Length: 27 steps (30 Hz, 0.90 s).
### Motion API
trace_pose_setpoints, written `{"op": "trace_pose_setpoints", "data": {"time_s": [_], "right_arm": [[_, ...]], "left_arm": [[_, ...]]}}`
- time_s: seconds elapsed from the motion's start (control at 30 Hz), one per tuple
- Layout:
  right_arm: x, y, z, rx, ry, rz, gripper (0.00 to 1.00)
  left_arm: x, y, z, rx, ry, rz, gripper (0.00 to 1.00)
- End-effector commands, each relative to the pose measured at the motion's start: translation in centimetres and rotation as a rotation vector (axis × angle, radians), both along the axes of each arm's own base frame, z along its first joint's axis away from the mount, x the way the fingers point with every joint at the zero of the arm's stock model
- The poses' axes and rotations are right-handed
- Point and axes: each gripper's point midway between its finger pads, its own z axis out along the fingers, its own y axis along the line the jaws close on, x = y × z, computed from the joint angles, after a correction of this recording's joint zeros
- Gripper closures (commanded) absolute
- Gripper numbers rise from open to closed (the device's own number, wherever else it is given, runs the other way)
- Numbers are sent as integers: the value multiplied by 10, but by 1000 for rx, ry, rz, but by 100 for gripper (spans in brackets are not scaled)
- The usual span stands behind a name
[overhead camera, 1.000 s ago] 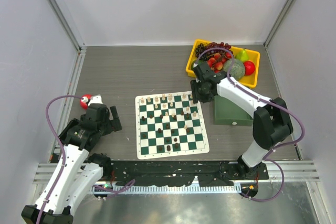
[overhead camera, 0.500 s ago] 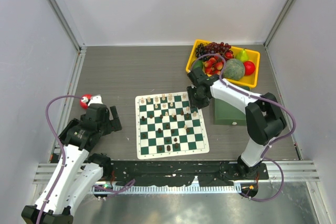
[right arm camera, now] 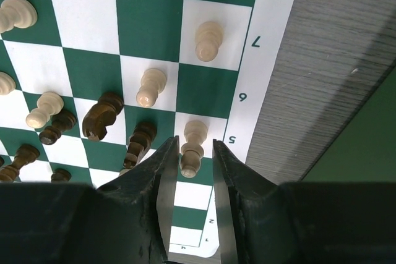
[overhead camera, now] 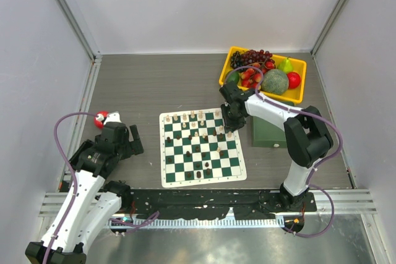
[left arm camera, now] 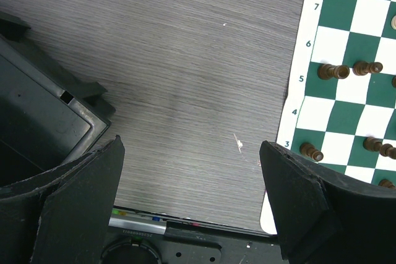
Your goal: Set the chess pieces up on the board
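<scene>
The board point(overhead camera: 204, 179) lies mid-table with cream and dark chess pieces scattered over it. My right gripper point(overhead camera: 228, 122) hangs over the board's right edge. In the right wrist view its jaws point(right arm camera: 193, 148) straddle a cream pawn point(right arm camera: 196, 132) near the "5" mark on the board point(right arm camera: 148, 23), with thin gaps on both sides, so it is open. A dark knight point(right arm camera: 101, 117) and other pieces stand just to its left. My left gripper point(overhead camera: 129, 130) is wide open left of the board, over bare table point(left arm camera: 192, 153), holding nothing. Dark pieces point(left arm camera: 334, 71) show on the board point(left arm camera: 337, 41).
A yellow tray point(overhead camera: 226, 72) of fruit sits at the back right. A dark green box point(overhead camera: 270, 134) stands right of the board, also seen beside my right fingers point(right arm camera: 365, 146). A red ball point(overhead camera: 100, 117) lies by the left arm. A dark frame point(left arm camera: 37, 109) is under my left wrist.
My right gripper has shifted left and forward onto the board's right edge, and its jaws have narrowed around the cream pawn. The left arm has not moved.
</scene>
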Motion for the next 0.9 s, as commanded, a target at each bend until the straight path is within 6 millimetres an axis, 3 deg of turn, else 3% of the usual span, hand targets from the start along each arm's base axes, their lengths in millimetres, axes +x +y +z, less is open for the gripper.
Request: {"op": "trace_pose_setpoints", "data": {"time_s": [0.0, 0.37, 0.57, 0.87], "right_arm": [[1, 6, 3, 5, -5, 18, 66], [-5, 4, 7, 5, 0, 19, 66], [-6, 4, 10, 5, -2, 18, 75], [9, 5, 55, 21, -105, 7, 80]], "left_arm": [[9, 0, 6, 2, -40, -3, 1], [9, -1, 6, -2, -40, -9, 1], [9, -1, 6, -2, -40, -8, 1], [9, -2, 7, -3, -43, -9, 1]]}}
